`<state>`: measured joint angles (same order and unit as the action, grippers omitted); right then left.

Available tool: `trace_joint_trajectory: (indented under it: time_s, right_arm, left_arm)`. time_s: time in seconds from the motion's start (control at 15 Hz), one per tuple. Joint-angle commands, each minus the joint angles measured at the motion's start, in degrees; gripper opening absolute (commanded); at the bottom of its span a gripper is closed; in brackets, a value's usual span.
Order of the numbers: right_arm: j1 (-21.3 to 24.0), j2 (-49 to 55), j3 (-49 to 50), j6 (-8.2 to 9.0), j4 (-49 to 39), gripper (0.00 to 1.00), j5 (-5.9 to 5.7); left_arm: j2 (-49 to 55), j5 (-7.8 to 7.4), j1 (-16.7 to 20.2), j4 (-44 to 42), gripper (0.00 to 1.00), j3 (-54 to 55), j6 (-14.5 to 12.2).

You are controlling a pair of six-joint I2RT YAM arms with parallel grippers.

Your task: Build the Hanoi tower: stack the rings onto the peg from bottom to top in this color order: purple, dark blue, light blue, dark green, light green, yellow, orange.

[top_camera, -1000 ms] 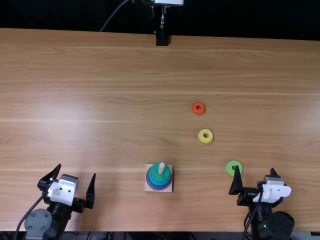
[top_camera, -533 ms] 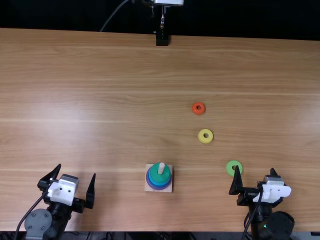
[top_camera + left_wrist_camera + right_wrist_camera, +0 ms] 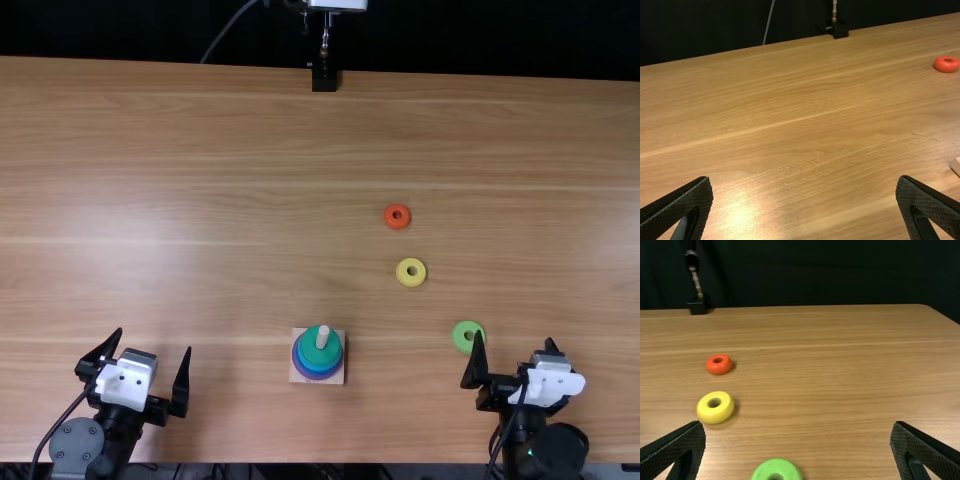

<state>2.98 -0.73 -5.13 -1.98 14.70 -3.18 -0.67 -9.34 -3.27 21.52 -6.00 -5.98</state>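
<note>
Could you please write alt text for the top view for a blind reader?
Ring tower on a wooden table, purple ring lowest, dark green ring on top. The light green ring, yellow ring and orange ring lie loose to its right. The left pincer and right pincer are open.

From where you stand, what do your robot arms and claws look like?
My left arm and right arm are black, each with a white cover and a black cable. My left claw and right claw each have two black, pointy fingers with a tiny grid pattern. The left arm has a round gray joint.
</note>
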Motion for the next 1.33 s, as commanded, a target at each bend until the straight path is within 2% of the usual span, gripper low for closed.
trace_joint_trajectory:
  time_s: [0.0,0.2,0.47,0.6,0.73,0.87,1.2,1.27]
  right_arm:
    - [-0.8,-1.2,-4.1,0.40,0.3,1.00,-5.57]
    - [-1.7,-19.7,-15.6,-0.24,0.9,1.00,-5.78]
    - [-2.1,-34.9,-28.2,-0.45,0.6,1.00,-5.47]
    - [-3.7,-47.1,-34.8,-0.34,1.6,1.00,-6.10]
    - [-5.0,-55.9,-42.0,-0.34,13.4,1.00,-6.00]
    - [-5.5,-64.3,-47.7,0.19,25.0,1.00,-5.36]
    - [-5.5,-77.9,-52.5,0.92,30.3,1.00,-5.26]
    - [-5.5,-79.8,-52.7,3.35,30.4,1.00,-4.84]
  left_arm:
    - [0.7,-0.57,0.4,4.5,1.00,6.0,-0.9]
    - [0.7,-0.57,0.4,4.5,1.00,6.0,-0.9]
    - [0.7,-0.57,0.4,4.5,1.00,6.0,-0.9]
    - [0.7,-0.57,0.4,4.5,1.00,6.0,-0.9]
    - [0.7,-0.57,0.4,4.5,1.00,6.0,-0.9]
    - [0.7,-0.57,0.4,4.5,1.00,6.0,-0.9]
    - [0.7,-0.57,0.4,4.5,1.00,6.0,-0.9]
    - [0.7,-0.57,0.4,4.5,1.00,6.0,-0.9]
